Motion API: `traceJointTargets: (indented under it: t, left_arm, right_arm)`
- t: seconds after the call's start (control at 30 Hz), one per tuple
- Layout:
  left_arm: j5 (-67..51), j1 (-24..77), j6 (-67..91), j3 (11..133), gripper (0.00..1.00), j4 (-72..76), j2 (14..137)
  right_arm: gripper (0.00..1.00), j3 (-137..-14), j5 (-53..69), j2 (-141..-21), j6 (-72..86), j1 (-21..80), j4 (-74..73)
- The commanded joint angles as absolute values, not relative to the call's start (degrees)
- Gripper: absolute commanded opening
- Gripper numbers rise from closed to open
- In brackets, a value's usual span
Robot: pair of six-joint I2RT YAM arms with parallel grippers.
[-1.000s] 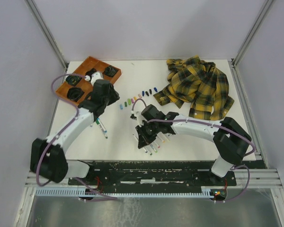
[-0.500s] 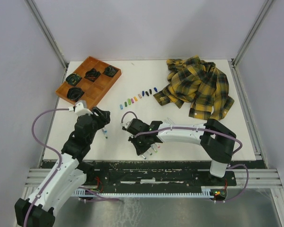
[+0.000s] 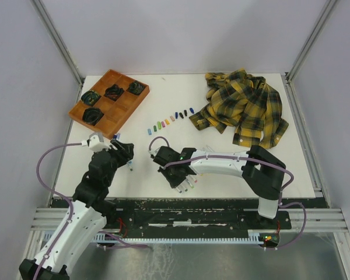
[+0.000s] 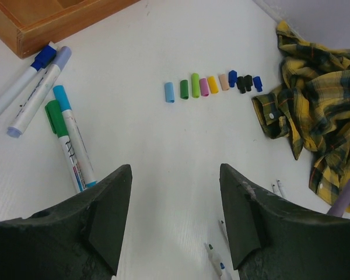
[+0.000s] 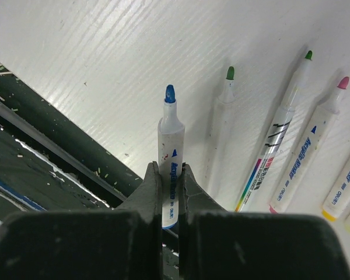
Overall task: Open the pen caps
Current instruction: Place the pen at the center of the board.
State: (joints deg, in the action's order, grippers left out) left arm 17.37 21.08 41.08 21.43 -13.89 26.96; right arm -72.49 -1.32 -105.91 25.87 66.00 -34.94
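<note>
- The white, faintly ribbed worktop (image 3: 181, 87) carries everything. A crumpled yellow plaid shirt (image 3: 242, 108) of soft cloth is heaped at upper right.
- A wooden tray (image 3: 119, 108) with compartments sits at upper left.
- The left claw (image 4: 175, 192) gapes wide and empty, probably ready to fetch the capped markers (image 4: 70, 134) at left.
- The right claw (image 5: 169, 175) pinches a white blue-tipped marker (image 5: 170, 140), uncapped, beside bare markers (image 5: 291, 157) laid parallel.
- The pen caps (image 4: 213, 86), stubby smooth plastic, lie in a tidy row mid-worktop, out of the way.
</note>
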Motion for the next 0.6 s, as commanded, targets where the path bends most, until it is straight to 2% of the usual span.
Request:
traceJointTargets:
  t: [0.0,0.23,0.57]
  left_arm:
    - [16.0,21.0,42.6,22.1,0.68,-14.3,24.3]
    - [15.1,21.0,43.2,20.7,0.68,-15.4,22.1]
    - [15.0,21.0,43.8,19.9,0.68,-16.3,20.0]
  right_arm:
    - [0.03,-75.6,-2.9,-106.1,26.0,66.4,-36.4]
    - [0.04,-82.1,-1.9,-110.4,28.0,66.4,-39.3]
    - [0.08,-83.5,-3.9,-112.9,29.5,66.4,-39.4]
